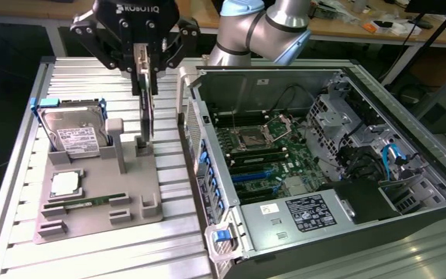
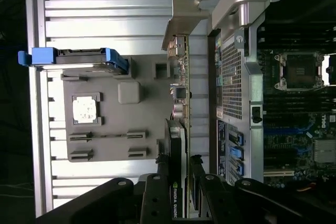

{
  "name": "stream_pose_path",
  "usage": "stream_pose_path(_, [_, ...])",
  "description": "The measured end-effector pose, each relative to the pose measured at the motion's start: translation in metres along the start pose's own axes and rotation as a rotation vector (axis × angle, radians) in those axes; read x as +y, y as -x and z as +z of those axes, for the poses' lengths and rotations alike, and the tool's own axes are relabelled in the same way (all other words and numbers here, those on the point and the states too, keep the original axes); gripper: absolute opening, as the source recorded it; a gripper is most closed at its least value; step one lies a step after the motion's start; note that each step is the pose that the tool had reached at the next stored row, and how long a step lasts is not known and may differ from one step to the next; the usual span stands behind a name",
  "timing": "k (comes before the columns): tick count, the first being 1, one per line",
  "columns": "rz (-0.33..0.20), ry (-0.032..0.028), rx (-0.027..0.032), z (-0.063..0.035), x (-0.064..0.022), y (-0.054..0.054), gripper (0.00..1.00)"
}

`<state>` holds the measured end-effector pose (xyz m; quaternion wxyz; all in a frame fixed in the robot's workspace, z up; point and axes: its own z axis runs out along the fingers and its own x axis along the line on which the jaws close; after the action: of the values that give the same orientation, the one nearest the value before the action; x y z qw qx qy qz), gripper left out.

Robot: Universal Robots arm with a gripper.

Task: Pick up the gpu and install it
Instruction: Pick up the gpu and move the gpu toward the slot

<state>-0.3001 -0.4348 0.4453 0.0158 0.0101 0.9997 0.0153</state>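
Observation:
The gpu (image 1: 144, 113) hangs edge-on and upright, a thin dark card, with my gripper (image 1: 144, 87) shut on its top edge. Its lower end sits right at the post of the grey holder tray (image 1: 99, 215); I cannot tell whether it still touches it. In the wrist view the gpu (image 2: 180, 93) runs away from my gripper (image 2: 178, 167), and its silver bracket (image 2: 184, 22) is at the far end. The card lies between the tray and the wall of the open computer case (image 1: 339, 192).
On the tray stand a hard drive (image 1: 72, 132) in a blue caddy, a processor chip (image 1: 67, 183) and a green memory stick (image 1: 85, 203). The motherboard (image 1: 262, 157) lies exposed in the case at the exterior view's right. The ribbed metal table (image 1: 91, 256) carries everything.

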Motion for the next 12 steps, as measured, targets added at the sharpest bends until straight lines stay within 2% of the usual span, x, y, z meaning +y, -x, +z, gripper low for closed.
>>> stream_pose_path(6, [0.000, 0.0000, -0.0041, -0.0198, 0.0006, 0.001, 0.27])
stream_pose_path(10, [0.000, 0.0001, -0.0065, -0.0383, 0.0012, 0.001, 0.27])
stream_pose_path(12, [0.000, -0.0001, -0.0066, -0.0413, 0.0013, 0.001, 0.27])
